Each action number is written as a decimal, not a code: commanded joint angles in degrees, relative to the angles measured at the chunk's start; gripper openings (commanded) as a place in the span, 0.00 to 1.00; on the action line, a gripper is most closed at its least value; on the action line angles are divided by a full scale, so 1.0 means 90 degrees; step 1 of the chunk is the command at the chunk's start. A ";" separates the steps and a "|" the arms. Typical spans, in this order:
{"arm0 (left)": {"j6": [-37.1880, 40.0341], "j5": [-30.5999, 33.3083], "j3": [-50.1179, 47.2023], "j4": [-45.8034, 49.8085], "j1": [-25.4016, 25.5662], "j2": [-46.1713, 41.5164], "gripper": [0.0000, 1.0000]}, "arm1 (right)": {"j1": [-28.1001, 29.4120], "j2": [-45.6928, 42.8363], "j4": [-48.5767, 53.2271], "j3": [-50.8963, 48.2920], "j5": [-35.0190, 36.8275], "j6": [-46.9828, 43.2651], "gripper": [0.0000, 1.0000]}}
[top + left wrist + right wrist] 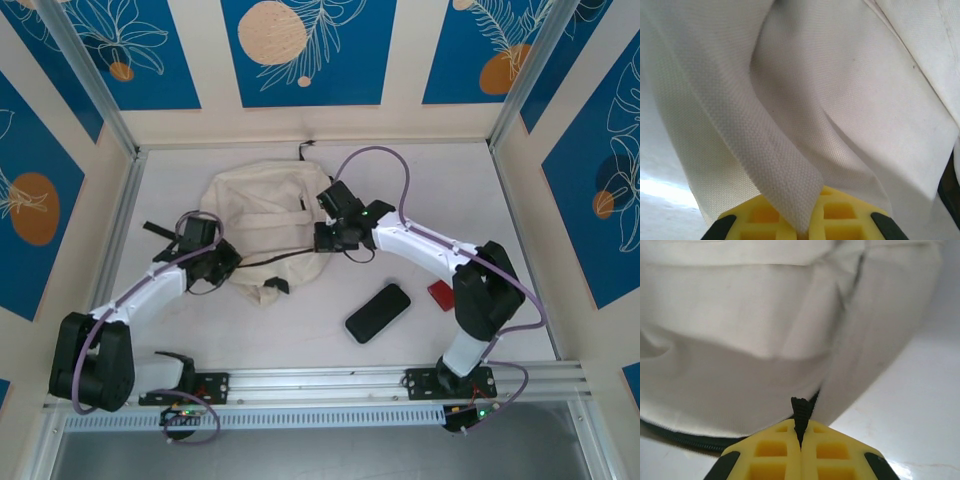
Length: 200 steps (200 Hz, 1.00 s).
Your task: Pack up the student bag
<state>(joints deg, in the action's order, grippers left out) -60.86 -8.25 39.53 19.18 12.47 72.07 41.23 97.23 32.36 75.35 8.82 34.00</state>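
The student bag (258,212), cream fabric with black straps, lies slumped at the middle of the table. My left gripper (226,264) is at its lower left edge. In the left wrist view my left gripper (807,231) is shut on a fold of the student bag's cream cloth (790,165), pinched between the yellow fingers (760,220). My right gripper (326,236) is at the bag's right side. In the right wrist view my right gripper (801,434) is shut on a black zipper pull (800,412), with the student bag (740,340) and its black zipper trim (685,440) just beyond.
A black rectangular case (378,312) lies on the table in front of the bag, to the right. A small red object (441,296) sits beside the right arm. Walls close the table on three sides, and a metal rail (330,382) runs along the near edge.
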 commanded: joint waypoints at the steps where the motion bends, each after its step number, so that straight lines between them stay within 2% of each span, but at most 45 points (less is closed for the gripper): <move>1: 0.0903 0.0727 0.0334 0.0844 -0.0672 -0.0106 0.02 | 0.0245 0.0264 -0.0176 0.0386 -0.0931 -0.0798 0.00; 26: 0.1473 0.0661 0.0533 0.1069 -0.1258 -0.0045 0.00 | 0.0541 0.0610 -0.0323 0.0692 -0.1331 -0.0815 0.00; 49: 0.1761 0.0515 0.0588 0.1201 -0.1672 0.0048 0.00 | 0.0465 0.0759 -0.0300 0.0692 -0.0722 -0.0432 0.00; 83: 0.1966 0.0226 0.0501 0.1112 -0.2041 0.0197 0.00 | -0.0063 0.0672 -0.0269 0.0170 -0.0034 0.0102 0.00; 99: 0.2014 0.0046 0.0517 0.1041 -0.2079 0.0303 0.00 | -0.0230 0.0666 -0.0400 0.0051 -0.0320 0.0030 0.00; 115: 0.1980 -0.0206 0.0525 0.0947 -0.2079 0.0356 0.01 | -0.0180 0.0769 -0.0567 0.0205 -0.1160 -0.0294 0.00; 131: 0.1934 -0.0309 0.0567 0.1042 -0.2079 0.0272 0.15 | 0.0080 0.0921 -0.0663 0.0459 -0.1800 -0.0594 0.00; 162: 0.1798 -0.0333 0.0610 0.1556 -0.2079 -0.0241 0.55 | 0.0420 0.1281 -0.0988 0.0849 -0.2698 -0.0530 0.00; 174: 0.1713 -0.0398 0.0567 0.1761 -0.2072 -0.0501 0.62 | 0.0479 0.1461 -0.1163 0.1031 -0.3063 -0.0402 0.00; 200: 0.1350 -0.0860 0.0283 0.1856 -0.2024 -0.1097 0.71 | 0.0611 0.1879 -0.1262 0.1623 -0.3257 -0.0341 0.00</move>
<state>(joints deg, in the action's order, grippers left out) -45.95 -12.62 43.22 32.67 -5.63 66.87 45.65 111.26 23.27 84.86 -14.20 30.39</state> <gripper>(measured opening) 0.687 0.058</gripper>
